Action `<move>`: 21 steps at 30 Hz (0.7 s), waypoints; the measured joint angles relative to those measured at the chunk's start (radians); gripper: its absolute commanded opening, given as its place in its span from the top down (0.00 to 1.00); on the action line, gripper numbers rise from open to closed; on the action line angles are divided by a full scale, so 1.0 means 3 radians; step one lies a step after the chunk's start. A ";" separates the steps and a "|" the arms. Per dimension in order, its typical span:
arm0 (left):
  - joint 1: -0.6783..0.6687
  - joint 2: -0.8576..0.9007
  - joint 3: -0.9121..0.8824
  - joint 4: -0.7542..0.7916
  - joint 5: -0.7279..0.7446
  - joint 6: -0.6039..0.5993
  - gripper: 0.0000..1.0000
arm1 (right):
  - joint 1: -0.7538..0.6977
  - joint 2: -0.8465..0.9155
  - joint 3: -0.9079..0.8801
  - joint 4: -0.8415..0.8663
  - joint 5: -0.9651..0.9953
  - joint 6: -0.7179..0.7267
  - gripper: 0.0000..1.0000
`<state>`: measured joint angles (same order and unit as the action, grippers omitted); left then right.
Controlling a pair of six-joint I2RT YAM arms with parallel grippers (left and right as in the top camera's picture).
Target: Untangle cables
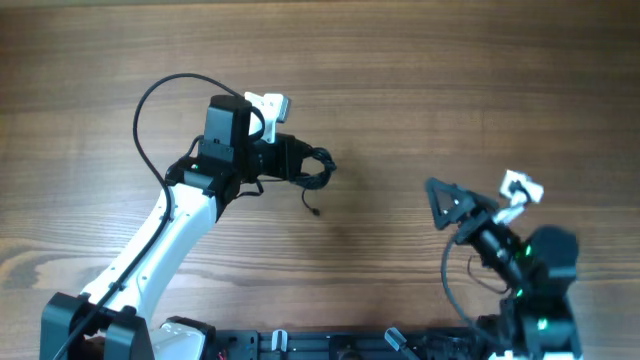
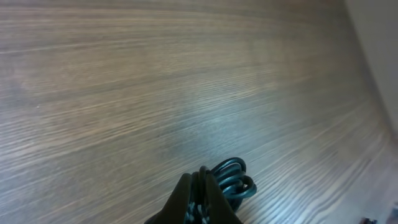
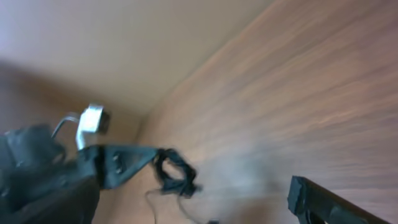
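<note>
Looking at overhead first: the left gripper [image 1: 303,165] is clamping the cables [image 1: 320,168], which are sitting as a small coil just past its tips, near the middle of the table [image 1: 420,80]. One thin tail [image 1: 311,203] is trailing off the coil with a tiny plug at its end. I can't tell if it's touching the wood. The right gripper [image 1: 440,203] is hanging well apart, jaws spread, carrying nothing.

Left wrist: the fingers [image 2: 193,202] are pressing together, and loops of the cables [image 2: 235,177] are poking out beyond them.

Right wrist: it's facing the left gripper [image 3: 124,163] and the cables [image 3: 174,173]. Both of its own fingers [image 3: 317,202] are showing, low in frame.

My read — right should be going for the loose tail, not the coil. Pinching near the plug and drawing away slowly, with left clamped, should be feeding loops out. Yanking is probably just tightening the knot.
</note>
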<state>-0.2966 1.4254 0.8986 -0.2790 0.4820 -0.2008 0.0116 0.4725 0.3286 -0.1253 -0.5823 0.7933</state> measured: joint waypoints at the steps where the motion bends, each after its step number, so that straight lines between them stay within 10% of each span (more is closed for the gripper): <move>1: 0.0000 0.0000 0.0000 0.0028 0.0109 -0.0013 0.96 | 0.0000 0.0401 0.0174 0.0121 -0.0323 -0.0154 0.03; 9: 0.0094 -0.0011 -0.0006 0.0025 0.1130 -0.0229 0.96 | 0.0841 0.2434 0.0247 0.1859 -0.1310 -0.0571 0.12; 21: 0.0140 -0.0011 -0.0006 -0.0116 0.1672 -0.0300 0.96 | 0.1033 0.2827 0.0248 0.2464 -0.0991 -0.0365 0.94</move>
<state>-0.2546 1.4220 0.8967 -0.3138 0.9836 -0.2909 0.3214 1.3205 0.4030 0.6140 -0.8795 0.6838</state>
